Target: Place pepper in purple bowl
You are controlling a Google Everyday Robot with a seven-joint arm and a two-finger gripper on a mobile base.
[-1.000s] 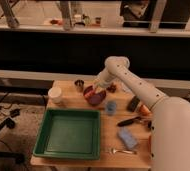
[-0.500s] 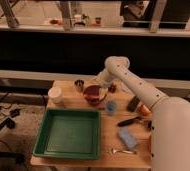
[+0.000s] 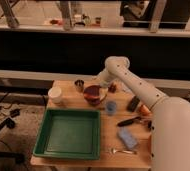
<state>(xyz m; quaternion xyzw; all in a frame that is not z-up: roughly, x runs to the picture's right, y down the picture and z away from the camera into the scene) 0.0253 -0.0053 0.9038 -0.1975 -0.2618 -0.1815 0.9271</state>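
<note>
The gripper (image 3: 101,86) is positioned directly above the purple bowl (image 3: 93,94) at the table (image 3: 108,130) rear. The pepper cannot be made out, so its axis is undetermined.

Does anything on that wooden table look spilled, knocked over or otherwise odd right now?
Nothing stands out. The gripper hangs over the round purple-maroon bowl; the white paper cup, small metal cup and small blue cup stand upright, and the green rectangular tray sits flat.
</note>
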